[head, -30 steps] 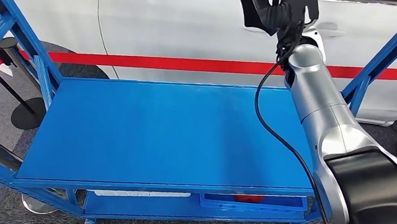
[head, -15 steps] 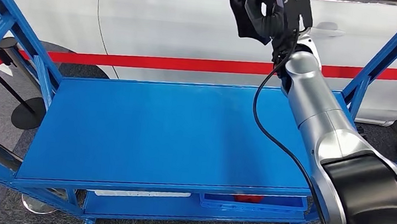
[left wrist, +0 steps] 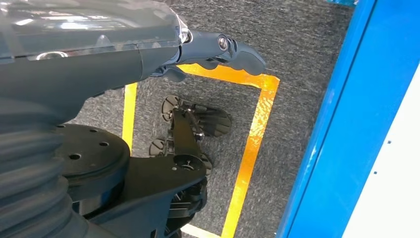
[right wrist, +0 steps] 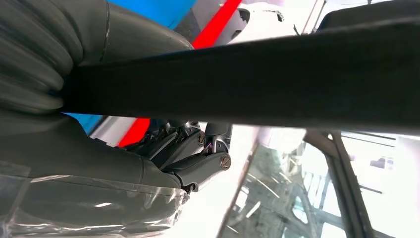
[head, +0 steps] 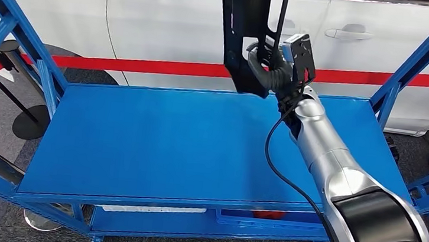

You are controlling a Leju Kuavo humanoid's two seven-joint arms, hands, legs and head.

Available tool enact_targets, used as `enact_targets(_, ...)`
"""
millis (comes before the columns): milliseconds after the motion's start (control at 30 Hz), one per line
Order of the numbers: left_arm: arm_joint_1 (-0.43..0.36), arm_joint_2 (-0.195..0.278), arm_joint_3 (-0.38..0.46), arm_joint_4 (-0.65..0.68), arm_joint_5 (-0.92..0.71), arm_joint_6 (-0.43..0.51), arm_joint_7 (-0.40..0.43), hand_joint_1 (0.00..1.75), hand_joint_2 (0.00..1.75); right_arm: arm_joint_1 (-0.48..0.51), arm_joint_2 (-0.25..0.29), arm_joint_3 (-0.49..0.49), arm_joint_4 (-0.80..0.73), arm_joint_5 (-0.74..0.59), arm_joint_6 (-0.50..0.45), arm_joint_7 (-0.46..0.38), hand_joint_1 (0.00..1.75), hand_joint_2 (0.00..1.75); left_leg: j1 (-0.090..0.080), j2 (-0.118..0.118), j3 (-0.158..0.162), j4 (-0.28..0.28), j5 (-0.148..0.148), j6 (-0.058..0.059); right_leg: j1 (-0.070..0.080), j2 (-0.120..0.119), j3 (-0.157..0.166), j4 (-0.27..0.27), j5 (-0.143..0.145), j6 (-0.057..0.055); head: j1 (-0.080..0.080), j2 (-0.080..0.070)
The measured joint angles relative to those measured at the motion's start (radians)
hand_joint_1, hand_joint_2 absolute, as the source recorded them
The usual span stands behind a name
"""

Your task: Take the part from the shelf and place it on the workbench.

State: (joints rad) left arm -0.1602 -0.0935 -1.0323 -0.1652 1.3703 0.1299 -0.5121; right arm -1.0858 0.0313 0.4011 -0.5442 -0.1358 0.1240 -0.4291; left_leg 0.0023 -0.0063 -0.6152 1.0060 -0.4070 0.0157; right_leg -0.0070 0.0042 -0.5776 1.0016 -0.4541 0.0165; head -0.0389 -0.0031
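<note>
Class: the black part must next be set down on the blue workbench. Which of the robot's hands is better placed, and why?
The right hand: it grips the black part above the blue workbench. The left hand hangs beside the bench over the floor, holding nothing.

Even, bright light fills the head view, and the blue surface (head: 186, 148) shows a soft pale sheen toward its far edge with hardly any shadow. The white car door (head: 167, 27) reads clean, without blown highlights. In the right wrist view the black part (right wrist: 257, 74) lies close and blurred, and the background behind it is overexposed to white. The left wrist view is sharp, with glare on the clear plastic wrap (left wrist: 89, 20).
</note>
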Motion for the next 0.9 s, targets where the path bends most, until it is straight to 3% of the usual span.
enact_targets(367,0.000,0.000,0.026,0.000,0.012,0.006,0.015,0.00,1.75,0.066,0.019,0.018,0.012,0.008,-0.022,-0.021,1.75,1.75,0.000,0.000,0.000,0.000,0.000,0.000,0.000,0.000,0.000,0.000,0.000,0.000,0.000,0.000)
enact_targets(533,0.003,0.000,0.034,0.000,0.018,0.016,0.027,0.00,1.75,0.074,0.026,0.018,0.017,0.011,-0.022,-0.023,1.75,1.75,-0.005,-0.001,-0.003,0.008,-0.003,0.011,-0.006,0.001,0.002,-0.002,0.003,0.009,0.000,0.000)
enact_targets(600,0.003,-0.001,0.036,0.000,0.016,0.018,0.032,0.00,1.75,0.075,0.027,0.019,0.018,0.009,-0.016,-0.027,1.75,1.75,0.001,0.002,0.003,-0.005,0.005,0.017,-0.005,0.001,-0.001,0.006,-0.008,0.014,0.000,0.000)
enact_targets(667,0.002,-0.001,0.038,-0.001,0.013,0.018,0.033,0.00,1.75,0.074,0.027,0.019,0.018,0.006,-0.009,-0.031,1.75,1.75,0.008,0.006,0.007,-0.016,0.013,0.022,-0.006,0.001,-0.030,0.077,-0.058,0.019,0.000,0.000)
enact_targets(733,0.002,-0.001,0.039,-0.001,0.012,0.019,0.034,0.00,1.75,0.077,0.027,0.019,0.018,0.001,-0.003,-0.033,1.75,1.75,0.007,0.008,0.006,-0.016,0.014,0.024,-0.008,0.001,-0.089,0.214,-0.124,0.024,0.000,0.000)
enact_targets(767,0.002,-0.002,0.039,-0.001,0.012,0.019,0.035,0.00,1.75,0.080,0.026,0.019,0.018,-0.005,0.004,-0.033,1.75,1.75,0.008,0.008,0.005,-0.014,0.014,0.023,-0.010,0.000,-0.113,0.268,-0.140,0.027,0.000,0.000)
enact_targets(800,0.002,-0.002,0.040,-0.001,0.012,0.019,0.037,0.00,1.75,0.081,0.026,0.018,0.018,-0.018,0.016,-0.034,1.75,1.75,0.009,0.008,0.003,-0.011,0.014,0.023,-0.013,0.000,-0.123,0.289,-0.134,0.030,0.000,0.000)
enact_targets(833,0.002,-0.003,0.040,-0.001,0.012,0.018,0.040,0.00,1.75,0.080,0.024,0.017,0.017,-0.037,0.033,-0.034,1.75,1.75,0.010,0.008,0.001,-0.007,0.013,0.021,-0.017,-0.001,-0.114,0.270,-0.111,0.032,0.000,0.000)
enact_targets(900,0.003,-0.004,0.043,-0.001,0.012,0.017,0.045,0.00,1.75,0.068,0.020,0.009,0.008,-0.089,0.073,-0.033,1.75,1.75,0.013,0.007,-0.008,0.009,0.008,0.013,-0.024,-0.004,-0.053,0.145,-0.047,0.038,0.000,0.000)
